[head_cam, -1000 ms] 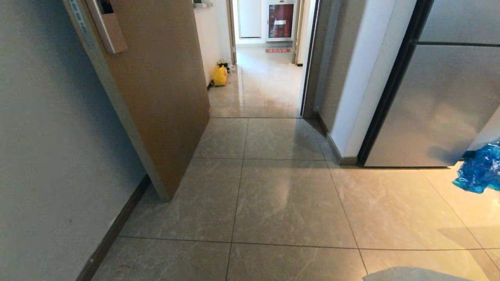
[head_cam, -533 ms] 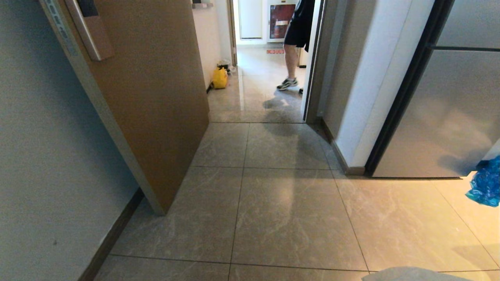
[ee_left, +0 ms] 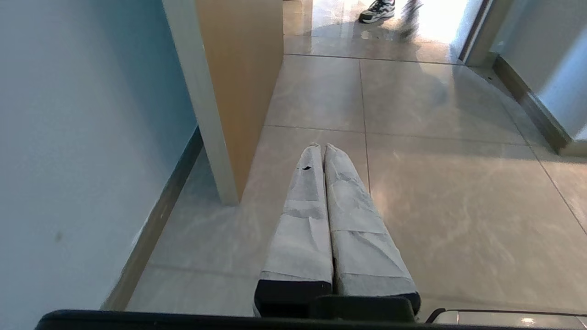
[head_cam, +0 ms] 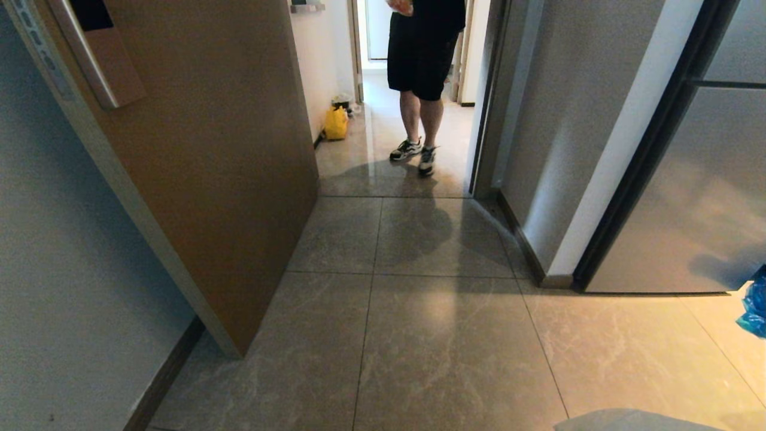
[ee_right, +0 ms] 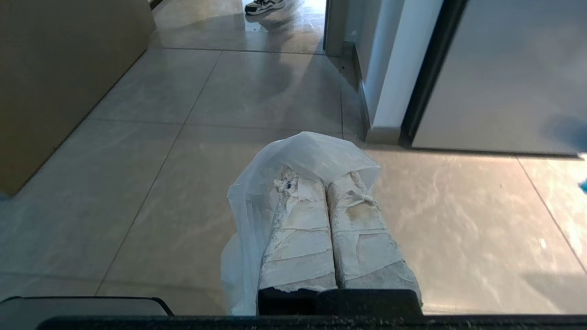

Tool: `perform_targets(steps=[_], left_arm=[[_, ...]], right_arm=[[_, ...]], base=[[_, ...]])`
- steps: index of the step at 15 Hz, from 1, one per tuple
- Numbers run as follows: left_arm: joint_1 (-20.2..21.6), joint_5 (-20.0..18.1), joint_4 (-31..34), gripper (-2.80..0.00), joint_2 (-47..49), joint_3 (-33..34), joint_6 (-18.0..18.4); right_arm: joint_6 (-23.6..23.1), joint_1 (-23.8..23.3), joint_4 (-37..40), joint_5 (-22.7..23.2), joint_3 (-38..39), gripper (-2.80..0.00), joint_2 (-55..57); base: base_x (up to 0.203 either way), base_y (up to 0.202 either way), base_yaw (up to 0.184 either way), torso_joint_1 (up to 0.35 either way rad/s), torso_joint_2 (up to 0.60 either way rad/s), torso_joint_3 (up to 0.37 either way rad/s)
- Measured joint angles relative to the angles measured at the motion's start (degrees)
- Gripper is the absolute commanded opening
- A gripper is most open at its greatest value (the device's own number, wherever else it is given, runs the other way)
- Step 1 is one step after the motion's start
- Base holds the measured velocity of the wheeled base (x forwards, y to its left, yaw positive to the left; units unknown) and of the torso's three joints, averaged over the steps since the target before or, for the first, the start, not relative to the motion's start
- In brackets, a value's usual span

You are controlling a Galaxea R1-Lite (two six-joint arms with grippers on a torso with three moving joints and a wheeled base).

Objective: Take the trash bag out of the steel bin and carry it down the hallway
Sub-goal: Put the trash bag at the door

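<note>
Carrying step: right gripper (ee_right: 326,183) clamped on bag (ee_right: 257,192), left gripper (ee_left: 323,146) together, empty; next, pass person (head_cam: 422,72) blocking doorway.

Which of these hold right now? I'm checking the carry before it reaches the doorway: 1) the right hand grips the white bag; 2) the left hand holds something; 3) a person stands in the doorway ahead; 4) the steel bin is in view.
1) True: the right hand is shut on the trash bag.
2) False: the left hand is shut and empty.
3) True: a person stands there on the hallway floor.
4) False: no bin shows in any view.
</note>
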Motion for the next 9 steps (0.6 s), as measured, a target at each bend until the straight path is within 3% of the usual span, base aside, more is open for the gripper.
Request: perform_targets(steps=[9], left_arm=[[0.0, -0.02, -0.02, -2.8, 0.0, 0.0, 0.01]], right_arm=[[-0.02, 0.0, 0.03, 0.0, 0.0, -2.8, 0.0]], base=[[0.192, 0.0, 0.001, 0.002, 0.0, 0.004]])
